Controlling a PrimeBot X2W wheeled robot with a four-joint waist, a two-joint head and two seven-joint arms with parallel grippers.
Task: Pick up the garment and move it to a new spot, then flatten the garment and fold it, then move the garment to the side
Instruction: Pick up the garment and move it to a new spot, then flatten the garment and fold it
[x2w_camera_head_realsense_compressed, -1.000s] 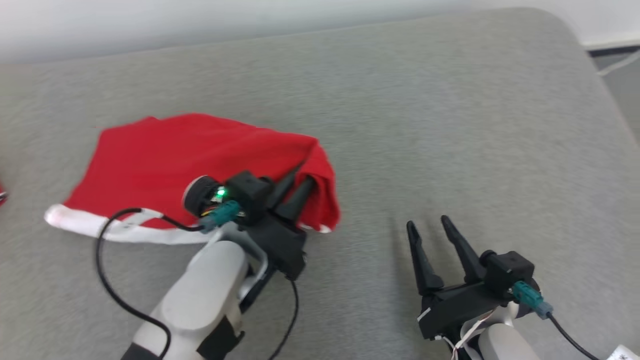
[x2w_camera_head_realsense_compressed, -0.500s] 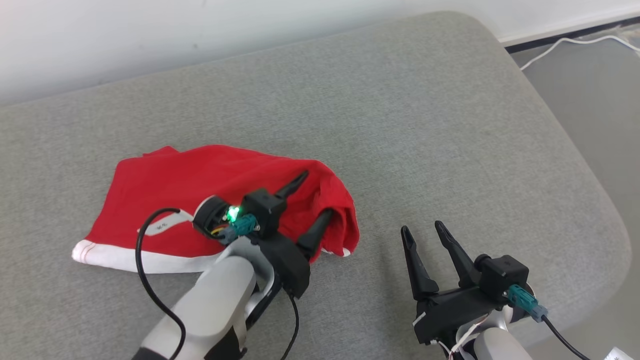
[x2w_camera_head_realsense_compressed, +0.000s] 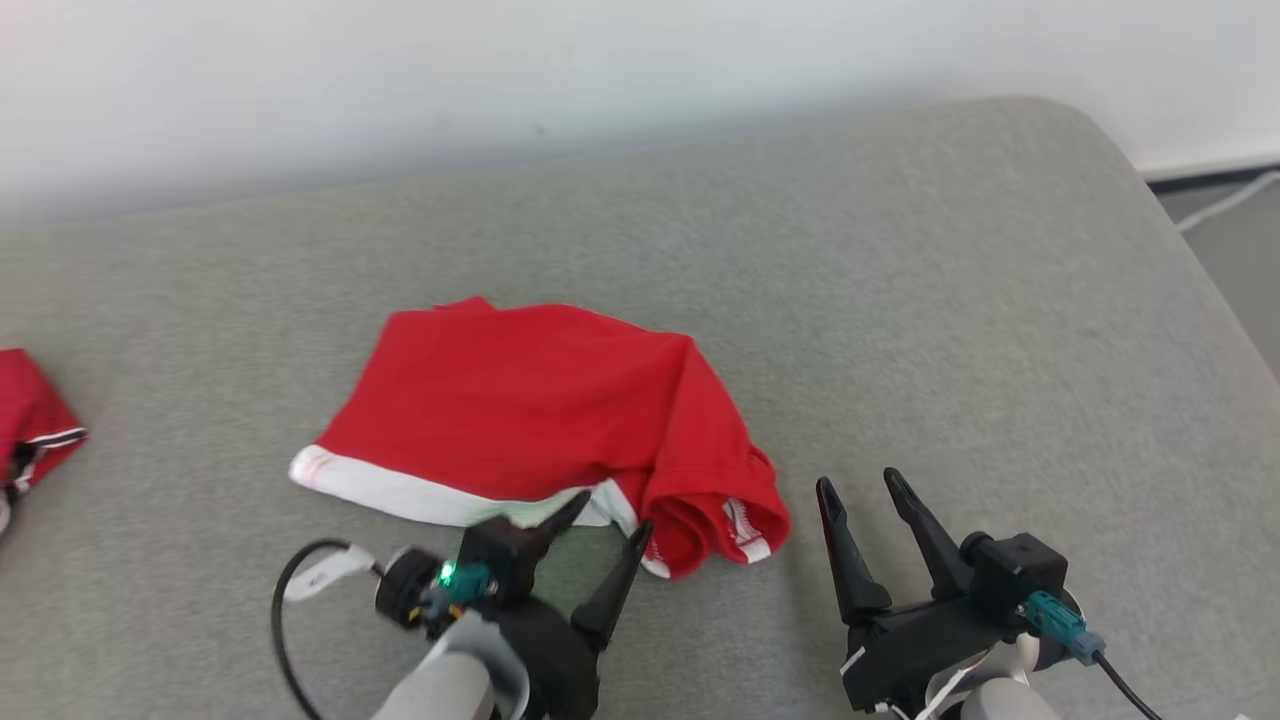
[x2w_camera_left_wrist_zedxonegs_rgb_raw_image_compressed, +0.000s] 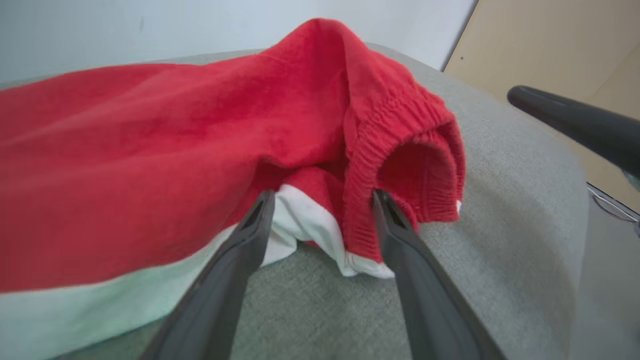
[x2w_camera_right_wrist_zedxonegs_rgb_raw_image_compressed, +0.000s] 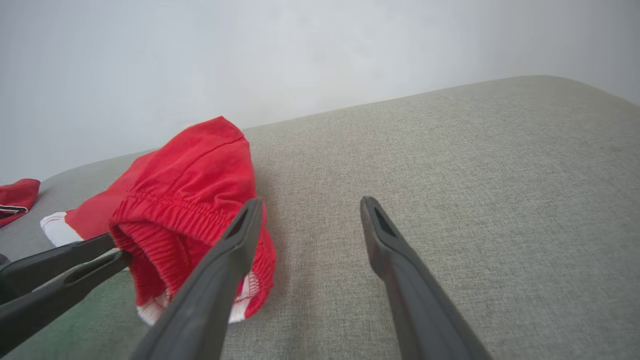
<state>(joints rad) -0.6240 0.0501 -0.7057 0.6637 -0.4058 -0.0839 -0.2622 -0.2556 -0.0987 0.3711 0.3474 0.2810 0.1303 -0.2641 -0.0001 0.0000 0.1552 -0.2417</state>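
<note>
The garment (x2w_camera_head_realsense_compressed: 520, 410) is red with a white hem, lying on the grey cushion (x2w_camera_head_realsense_compressed: 900, 300) in a rough folded shape, its elastic waistband bunched at the right end (x2w_camera_left_wrist_zedxonegs_rgb_raw_image_compressed: 400, 150) (x2w_camera_right_wrist_zedxonegs_rgb_raw_image_compressed: 190, 210). My left gripper (x2w_camera_head_realsense_compressed: 608, 525) stands open just in front of the hem, its fingertips touching or nearly touching the cloth, nothing clamped between them (x2w_camera_left_wrist_zedxonegs_rgb_raw_image_compressed: 320, 197). My right gripper (x2w_camera_head_realsense_compressed: 858, 485) is open over bare cushion to the right of the garment (x2w_camera_right_wrist_zedxonegs_rgb_raw_image_compressed: 310, 205), apart from it.
A second red piece of cloth (x2w_camera_head_realsense_compressed: 35, 425) lies at the far left edge of the cushion. A pale wall (x2w_camera_head_realsense_compressed: 600, 70) runs behind. The cushion's rounded right edge drops to the floor, where a white cable (x2w_camera_head_realsense_compressed: 1225, 200) lies.
My left gripper has opened and let go of the garment, then drawn back toward me off the cloth. The camera has shifted. The right gripper has stayed open.
</note>
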